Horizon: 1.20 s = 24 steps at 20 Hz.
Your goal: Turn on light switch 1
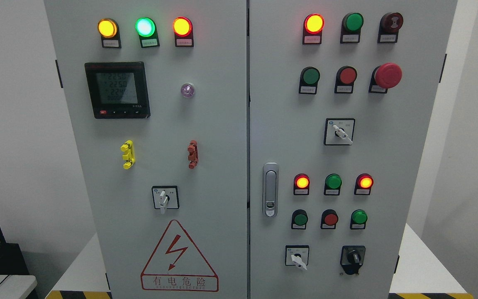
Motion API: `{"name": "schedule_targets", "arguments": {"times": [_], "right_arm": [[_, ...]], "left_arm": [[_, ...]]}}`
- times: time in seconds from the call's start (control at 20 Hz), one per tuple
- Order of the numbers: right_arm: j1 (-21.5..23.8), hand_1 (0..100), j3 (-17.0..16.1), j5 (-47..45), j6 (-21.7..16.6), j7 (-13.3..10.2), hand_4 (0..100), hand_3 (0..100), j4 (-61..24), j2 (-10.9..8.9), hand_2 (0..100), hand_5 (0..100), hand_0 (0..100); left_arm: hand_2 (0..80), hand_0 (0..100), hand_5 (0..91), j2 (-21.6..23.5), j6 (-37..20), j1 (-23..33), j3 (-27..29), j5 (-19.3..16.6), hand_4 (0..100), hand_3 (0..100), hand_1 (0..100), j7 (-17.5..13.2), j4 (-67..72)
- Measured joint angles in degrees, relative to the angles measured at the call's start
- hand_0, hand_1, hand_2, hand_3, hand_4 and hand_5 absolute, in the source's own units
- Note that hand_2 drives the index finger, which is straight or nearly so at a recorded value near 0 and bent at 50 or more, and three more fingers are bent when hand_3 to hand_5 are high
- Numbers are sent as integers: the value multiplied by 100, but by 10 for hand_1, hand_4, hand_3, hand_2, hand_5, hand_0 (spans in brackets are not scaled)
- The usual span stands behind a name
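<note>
Light switch 1 unidentifiable among round glossy buttons (310, 76), smooth grey metal cabinet (206, 124) — no hand visible

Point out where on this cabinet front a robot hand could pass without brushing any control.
Bare patches: the left door between the meter and the yellow clip; the strip between the latch handle and the upper rotary switch; the panel right of the emergency stop. Crowded: both top lamp rows and the lower right button cluster around the green lamp. No robot hand shows.

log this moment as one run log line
hands: none in view | cabinet: doors shut | top-left lamps: three lit | task: not started
</note>
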Motion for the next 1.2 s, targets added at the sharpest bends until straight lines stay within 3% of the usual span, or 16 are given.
{"name": "schedule_targets", "arguments": {"times": [0.1,0.6,0.95,1.2], "right_arm": [[0,389,0,0,0,0,0,0,0,0,0,0,120],[0,389,0,0,0,1,0,0,0,1,0,0,120],[0,389,0,0,0,1,0,0,0,1,0,0,120],[0,389,0,0,0,1,0,0,0,1,0,0,120]], "left_arm": [[319,352,129,38,-22,15,149,47,502,432,126,-23,-479],[346,334,217,229,-35,2,519,407,557,504,165,-166,-2874],[347,304,403,396,-36,-126,294,671,579,516,178,-185,-4098],[361,287,443,484,-53,-346,-66,754,596,542,201,-93,-4688]]}}
